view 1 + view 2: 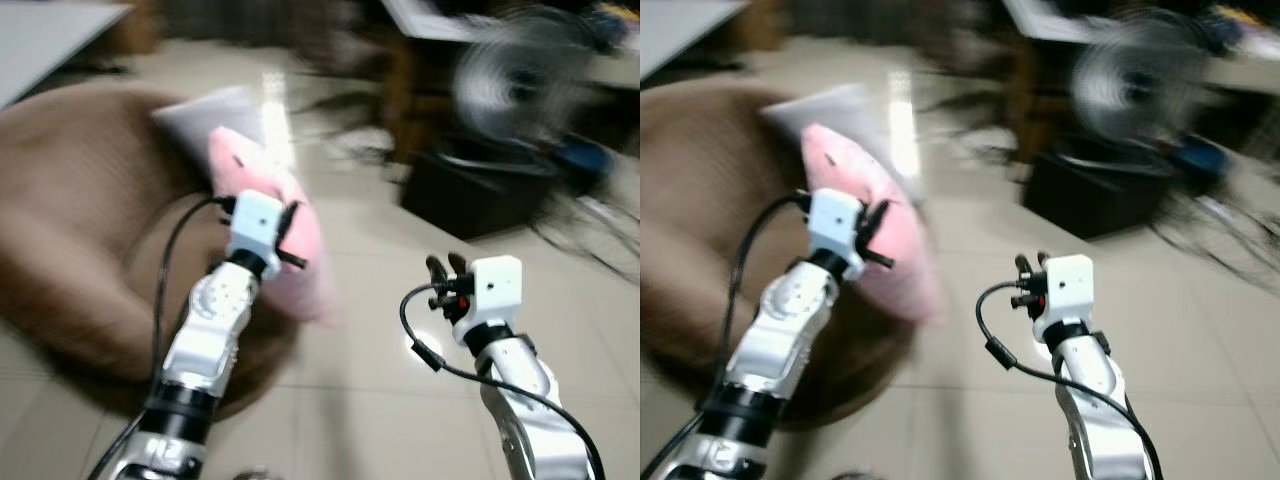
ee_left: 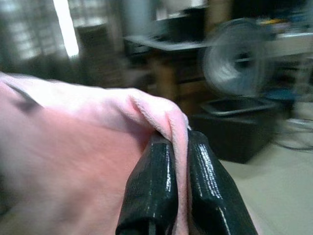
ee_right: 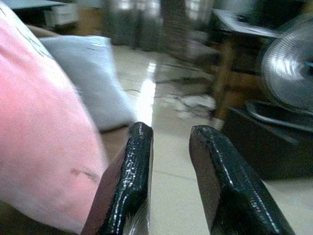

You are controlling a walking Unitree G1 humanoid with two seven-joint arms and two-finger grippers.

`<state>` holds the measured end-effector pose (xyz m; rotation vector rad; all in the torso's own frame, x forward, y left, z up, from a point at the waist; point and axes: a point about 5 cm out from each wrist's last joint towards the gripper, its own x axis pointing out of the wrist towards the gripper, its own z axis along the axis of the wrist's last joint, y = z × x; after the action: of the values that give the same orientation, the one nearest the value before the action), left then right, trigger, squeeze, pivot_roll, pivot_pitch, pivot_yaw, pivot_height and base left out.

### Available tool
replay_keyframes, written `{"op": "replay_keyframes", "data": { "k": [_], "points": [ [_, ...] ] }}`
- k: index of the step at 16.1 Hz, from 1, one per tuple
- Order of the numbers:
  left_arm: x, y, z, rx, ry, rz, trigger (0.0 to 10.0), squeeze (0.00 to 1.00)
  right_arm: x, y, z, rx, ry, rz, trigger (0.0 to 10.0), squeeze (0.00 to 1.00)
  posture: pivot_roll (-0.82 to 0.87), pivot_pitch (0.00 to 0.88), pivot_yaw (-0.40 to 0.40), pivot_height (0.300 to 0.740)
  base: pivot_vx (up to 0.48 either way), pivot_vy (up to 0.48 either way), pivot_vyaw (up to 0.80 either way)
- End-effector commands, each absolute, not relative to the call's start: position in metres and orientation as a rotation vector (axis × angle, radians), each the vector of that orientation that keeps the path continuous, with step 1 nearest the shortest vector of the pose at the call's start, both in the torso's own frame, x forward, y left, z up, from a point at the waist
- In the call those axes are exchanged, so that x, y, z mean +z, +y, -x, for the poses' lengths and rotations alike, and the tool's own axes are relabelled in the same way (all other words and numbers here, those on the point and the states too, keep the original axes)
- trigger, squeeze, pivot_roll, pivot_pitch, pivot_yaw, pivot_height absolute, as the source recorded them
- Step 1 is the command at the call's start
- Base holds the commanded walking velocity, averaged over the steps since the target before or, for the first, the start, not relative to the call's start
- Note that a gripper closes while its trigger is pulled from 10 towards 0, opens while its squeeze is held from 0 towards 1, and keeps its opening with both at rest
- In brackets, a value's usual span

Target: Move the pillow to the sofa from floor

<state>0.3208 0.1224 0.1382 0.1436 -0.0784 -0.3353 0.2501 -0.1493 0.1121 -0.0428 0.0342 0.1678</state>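
A pink pillow [image 1: 300, 235] hangs lifted over the edge of the brown sofa [image 1: 70, 230], held by my left gripper [image 1: 288, 228]. In the left wrist view my left gripper [image 2: 180, 161] is shut on a fold of the pink pillow [image 2: 73, 147]. My right gripper [image 1: 446, 268] is raised over the tiled floor to the right of the pillow, apart from it. In the right wrist view its fingers [image 3: 132, 181] stand slightly apart with nothing between them, and the pink pillow [image 3: 39, 132] lies beside them.
A grey pillow [image 1: 215, 115] lies on the sofa behind the pink one. A standing fan [image 1: 520, 75], a dark box [image 1: 470, 190] and a table [image 1: 470, 20] crowd the back right. Pale tiled floor [image 1: 380, 380] stretches between my arms. The head views are blurred.
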Motion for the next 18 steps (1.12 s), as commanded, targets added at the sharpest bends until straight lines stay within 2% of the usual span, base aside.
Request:
{"op": "replay_keyframes", "data": {
  "k": [1,9,11,13,15,18],
  "points": [
    [0.148,0.121,-0.323,-0.336,-0.122,-0.154,10.0,0.0,0.112,-0.146,-0.249,0.183,0.037,0.038,10.0,0.0,0.01,0.044,-0.047,0.74,0.461,0.0,0.8],
    [0.145,0.11,-0.336,-0.393,-0.107,-0.187,10.0,0.0,0.108,-0.144,-0.249,0.198,0.046,0.04,10.0,0.0,0.02,0.044,-0.051,0.74,0.449,0.0,0.8],
    [0.139,0.103,-0.345,-0.384,-0.073,-0.179,10.0,0.0,0.106,-0.142,-0.247,0.217,0.06,-0.007,10.0,0.0,0.02,0.045,-0.054,0.74,0.0,0.0,0.0],
    [0.131,0.097,-0.354,-0.398,-0.042,-0.231,10.0,0.0,0.096,-0.131,-0.241,0.331,0.118,0.034,10.0,0.0,0.02,0.046,-0.061,0.74,0.0,0.0,0.0],
    [0.115,0.099,-0.365,-0.301,0.046,-0.385,10.0,0.0,0.078,-0.123,-0.231,0.454,0.216,0.112,10.0,0.0,0.02,0.047,-0.066,0.74,0.0,0.0,0.0],
    [0.103,0.102,-0.368,-0.265,0.089,-0.536,10.0,0.0,0.063,-0.119,-0.221,0.522,0.28,0.146,10.0,0.0,0.02,0.058,-0.073,0.74,0.0,0.0,0.0]
  ]
}}
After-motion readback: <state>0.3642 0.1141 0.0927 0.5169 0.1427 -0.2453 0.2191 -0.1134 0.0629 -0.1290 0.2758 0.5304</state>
